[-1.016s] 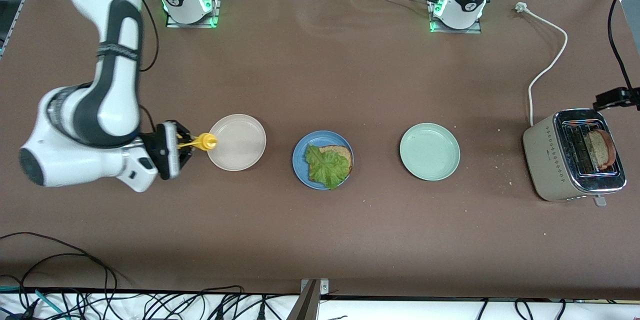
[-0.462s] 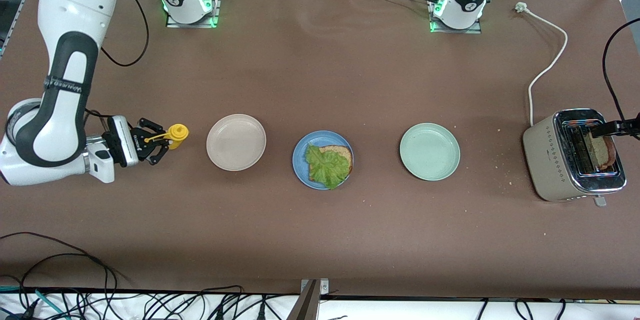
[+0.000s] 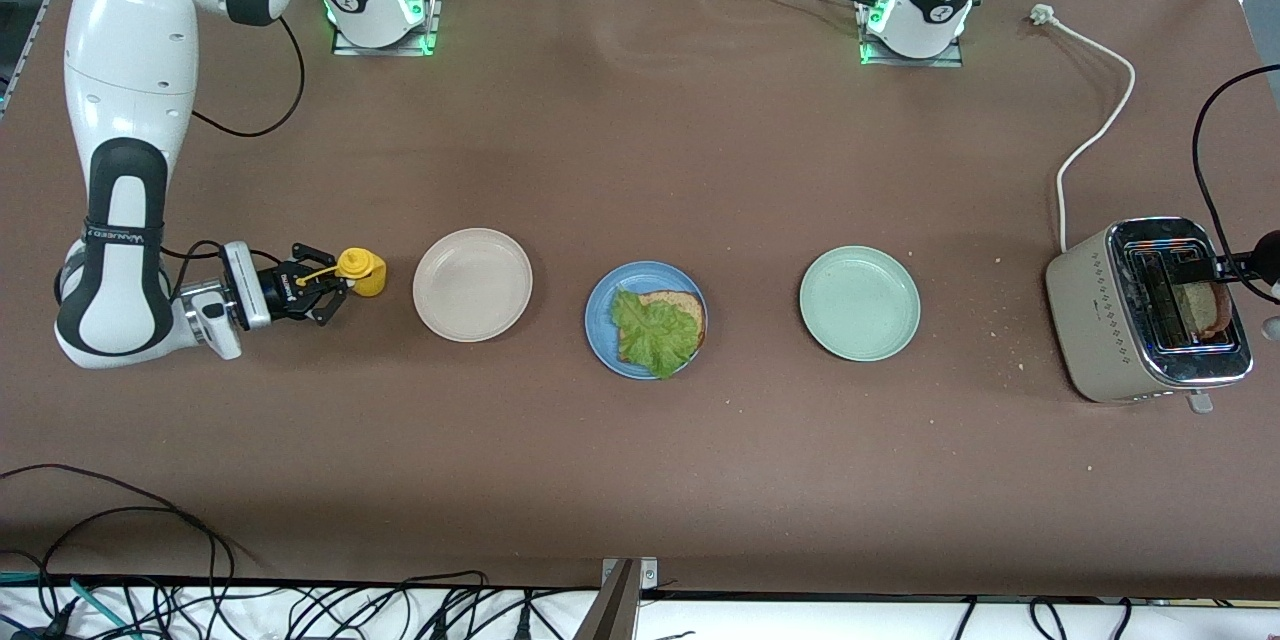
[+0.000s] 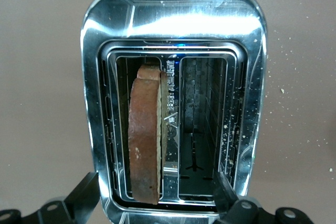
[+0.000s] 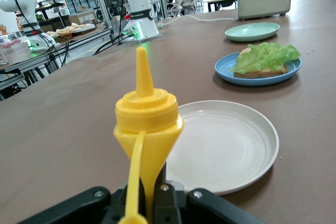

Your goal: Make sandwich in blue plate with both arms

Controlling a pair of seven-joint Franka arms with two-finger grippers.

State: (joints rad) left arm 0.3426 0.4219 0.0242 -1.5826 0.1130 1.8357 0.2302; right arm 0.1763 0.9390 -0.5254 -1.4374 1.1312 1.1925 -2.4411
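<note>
On the blue plate [image 3: 598, 340] at mid-table you have one bread slice [image 3: 682, 304] under lettuce [image 3: 653, 330], so the top slice is the step in hand. Your left gripper [image 4: 157, 211] hangs spread wide over the toaster [image 3: 1100, 320] and must drop astride the toast [image 4: 145, 140] and pinch it, while your right gripper [image 3: 322, 292] beside the beige plate [image 3: 440, 305] stays out of it, clamped on the mustard bottle [image 3: 362, 272]

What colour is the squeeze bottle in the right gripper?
Yellow, cap included; the squeeze bottle shows best in the right wrist view.
</note>
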